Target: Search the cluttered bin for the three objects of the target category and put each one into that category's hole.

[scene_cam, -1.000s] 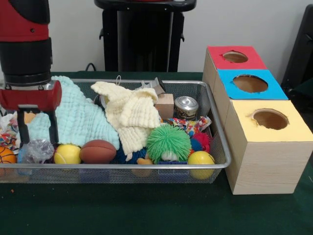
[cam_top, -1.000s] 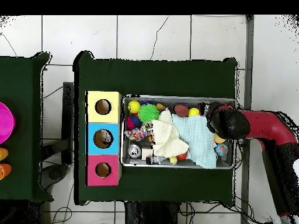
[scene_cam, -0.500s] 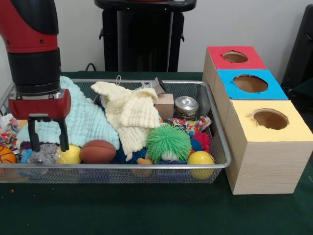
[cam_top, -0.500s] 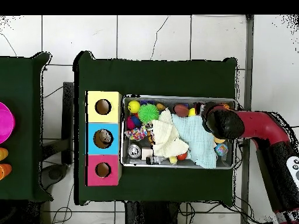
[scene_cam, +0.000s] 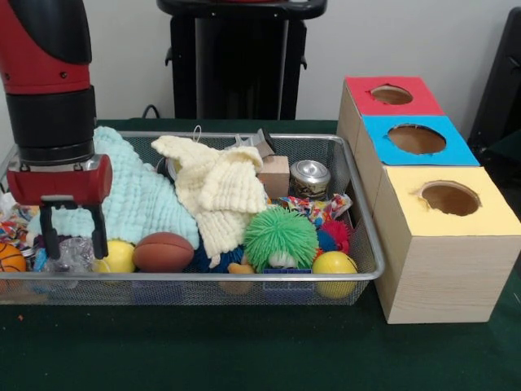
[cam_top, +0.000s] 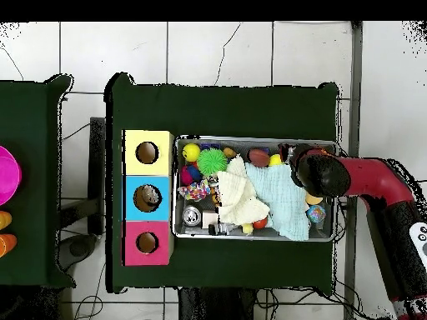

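Red arm is hovering at the bin's left end, hand (scene_cam: 73, 232) parted and empty.

Fingers are straddling a crinkled clear wrapper (scene_cam: 69, 254) low in the bin (scene_cam: 362, 236), with a yellow ball (scene_cam: 116, 257) just right of them and a small basketball (scene_cam: 10, 258) to the left. Which category is wanted is not showing, so I am judging clear wrappers the likely target. Lowering straight and closing on one item only is looking wise, since the mint cloth (scene_cam: 134, 195) is lying just behind and could be snagging. Holes are waiting in the boxes (scene_cam: 444, 244) at right, across a football (scene_cam: 163, 252) and green fuzzy toy (scene_cam: 279, 236).
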Tool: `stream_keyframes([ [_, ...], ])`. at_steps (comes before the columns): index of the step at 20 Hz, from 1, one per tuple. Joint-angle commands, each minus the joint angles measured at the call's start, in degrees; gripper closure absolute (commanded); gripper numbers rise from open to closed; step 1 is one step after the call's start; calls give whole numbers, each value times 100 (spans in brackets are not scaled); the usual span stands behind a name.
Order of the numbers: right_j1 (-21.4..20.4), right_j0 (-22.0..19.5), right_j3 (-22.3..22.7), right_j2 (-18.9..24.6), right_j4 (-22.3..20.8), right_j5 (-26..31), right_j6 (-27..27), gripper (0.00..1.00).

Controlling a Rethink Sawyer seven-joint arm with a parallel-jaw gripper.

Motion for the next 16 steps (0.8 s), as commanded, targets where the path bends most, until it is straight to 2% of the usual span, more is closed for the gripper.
stream_keyframes([
  [1,209,26,-259,-90,-541,-92,-1552,0],
  [4,193,-18,-180,-16,-616,-288,-1613,0],
  [5,224,-14,-202,-2,-569,-261,-1618,100],
  [16,115,165,-215,-183,-579,-61,-1475,100],
])
